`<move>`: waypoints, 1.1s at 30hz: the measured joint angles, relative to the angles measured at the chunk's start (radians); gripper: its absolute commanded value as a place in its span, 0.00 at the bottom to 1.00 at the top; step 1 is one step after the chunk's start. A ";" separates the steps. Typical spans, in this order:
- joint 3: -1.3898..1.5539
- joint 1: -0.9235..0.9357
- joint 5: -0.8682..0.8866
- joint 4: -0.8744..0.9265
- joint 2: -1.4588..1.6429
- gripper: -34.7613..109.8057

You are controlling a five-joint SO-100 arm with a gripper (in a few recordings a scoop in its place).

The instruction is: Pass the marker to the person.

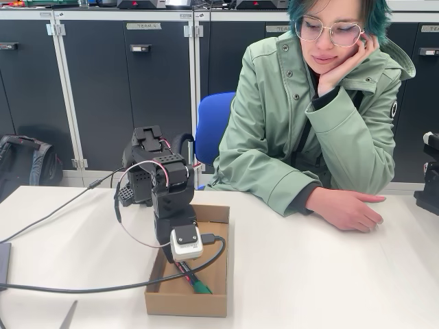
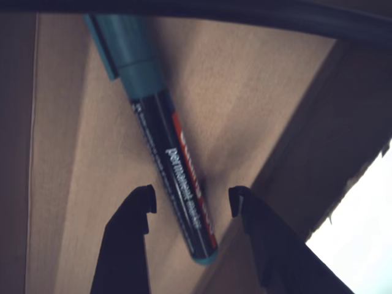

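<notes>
The marker [image 2: 174, 162] has a black barrel, a reddish label, a green cap and a green end. It lies flat on the floor of a shallow cardboard box [image 1: 218, 274]. In the fixed view its green tip [image 1: 199, 286] and part of the barrel poke out below the arm. My gripper [image 2: 191, 205] is open, one finger on each side of the barrel's lower part, just above it. In the fixed view the black arm bends down into the box, its gripper [image 1: 185, 269] hidden behind the white wrist camera. The person [image 1: 315, 116] sits behind the table, chin on one hand, the other hand [image 1: 350, 209] resting on the tabletop.
A black cable [image 1: 103, 286] runs across the white table and over the box to the wrist camera. A grey pointed tool [image 1: 67, 317] lies at the front left edge. A blue chair [image 1: 211, 127] and dark cabinets stand behind. Some black equipment [image 1: 429, 175] sits at the right edge.
</notes>
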 measured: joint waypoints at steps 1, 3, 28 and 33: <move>-0.011 0.006 0.000 -0.026 -0.020 0.43; -0.028 0.017 -0.008 -0.080 -0.058 0.43; -0.028 0.029 0.058 -0.110 -0.064 0.21; 0.028 -0.009 0.190 -0.061 0.038 0.21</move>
